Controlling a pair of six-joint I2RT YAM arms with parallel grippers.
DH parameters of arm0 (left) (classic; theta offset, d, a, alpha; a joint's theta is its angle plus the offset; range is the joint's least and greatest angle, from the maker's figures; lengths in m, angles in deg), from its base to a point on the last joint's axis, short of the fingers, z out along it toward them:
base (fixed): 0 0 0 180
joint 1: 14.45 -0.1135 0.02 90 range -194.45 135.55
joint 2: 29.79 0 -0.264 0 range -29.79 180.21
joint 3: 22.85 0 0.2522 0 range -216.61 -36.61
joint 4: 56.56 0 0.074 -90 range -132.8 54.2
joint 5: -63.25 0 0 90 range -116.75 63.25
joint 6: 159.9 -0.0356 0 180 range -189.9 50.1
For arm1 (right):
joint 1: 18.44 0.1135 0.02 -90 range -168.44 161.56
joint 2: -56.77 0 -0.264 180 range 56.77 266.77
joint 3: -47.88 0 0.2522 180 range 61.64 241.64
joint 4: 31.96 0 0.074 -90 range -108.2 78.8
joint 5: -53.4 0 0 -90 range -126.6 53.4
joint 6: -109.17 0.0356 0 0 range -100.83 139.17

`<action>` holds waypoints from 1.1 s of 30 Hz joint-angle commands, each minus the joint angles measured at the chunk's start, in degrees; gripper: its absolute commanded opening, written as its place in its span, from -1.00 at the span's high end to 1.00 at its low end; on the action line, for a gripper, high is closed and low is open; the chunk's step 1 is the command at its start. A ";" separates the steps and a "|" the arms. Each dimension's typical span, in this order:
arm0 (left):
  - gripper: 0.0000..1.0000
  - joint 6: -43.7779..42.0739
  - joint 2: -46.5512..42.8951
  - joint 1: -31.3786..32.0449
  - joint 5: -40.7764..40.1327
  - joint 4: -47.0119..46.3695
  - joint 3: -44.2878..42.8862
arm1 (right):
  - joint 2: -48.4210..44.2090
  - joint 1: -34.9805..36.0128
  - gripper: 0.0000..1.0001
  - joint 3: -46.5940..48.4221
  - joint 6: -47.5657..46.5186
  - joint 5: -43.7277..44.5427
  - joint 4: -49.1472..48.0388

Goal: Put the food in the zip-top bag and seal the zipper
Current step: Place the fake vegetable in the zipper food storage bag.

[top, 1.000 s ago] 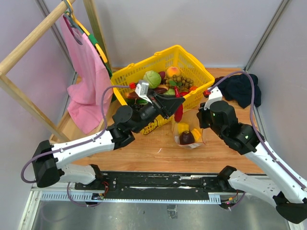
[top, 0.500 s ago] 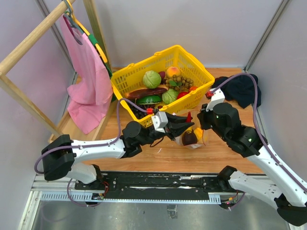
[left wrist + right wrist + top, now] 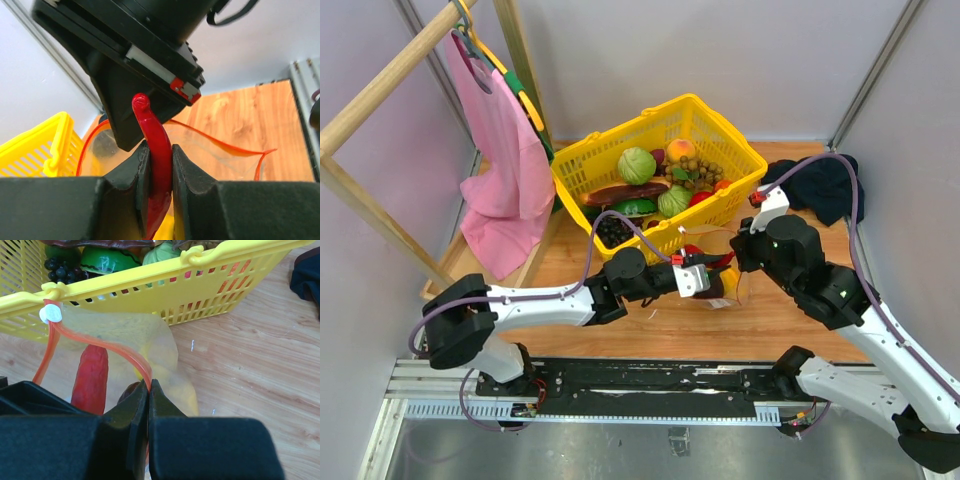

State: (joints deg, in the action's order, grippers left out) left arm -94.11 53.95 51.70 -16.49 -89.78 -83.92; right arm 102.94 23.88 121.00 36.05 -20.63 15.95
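The right gripper [image 3: 148, 390] pinches the zipper [image 3: 100, 345], holding the bag [image 3: 130, 332] open mid-table; the left gripper [image 3: 159, 165] clamps a red pepper [image 3: 154, 137] at its mouth.

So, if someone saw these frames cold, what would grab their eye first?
The yellow basket heaped with toy produce at the back centre draws the eye first, with the pink garment hanging on the wooden rack to its left. In front of the basket, the left gripper clamps a red toy chili at the mouth of the clear bag, whose red-orange zipper edge the right gripper pinches.
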 commanded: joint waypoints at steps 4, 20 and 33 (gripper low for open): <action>0.49 -12.06 1.21 0.21 0.62 5.92 -2.85 | -0.82 -0.73 0.99 0.11 0.41 -1.10 -1.43; -0.47 -9.74 -2.41 0.27 -0.65 12.64 -3.25 | -1.52 -0.69 0.99 0.39 -0.22 0.70 -0.61; -0.68 7.40 -10.32 0.23 -6.57 36.05 -12.61 | -0.71 -0.72 0.99 1.46 -0.65 5.25 1.70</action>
State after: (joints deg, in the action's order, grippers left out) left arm -95.09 46.10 51.70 -18.44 -63.84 -92.66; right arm 102.48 23.88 121.00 35.66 -18.08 17.11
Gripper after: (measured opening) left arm 0.840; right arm 0.012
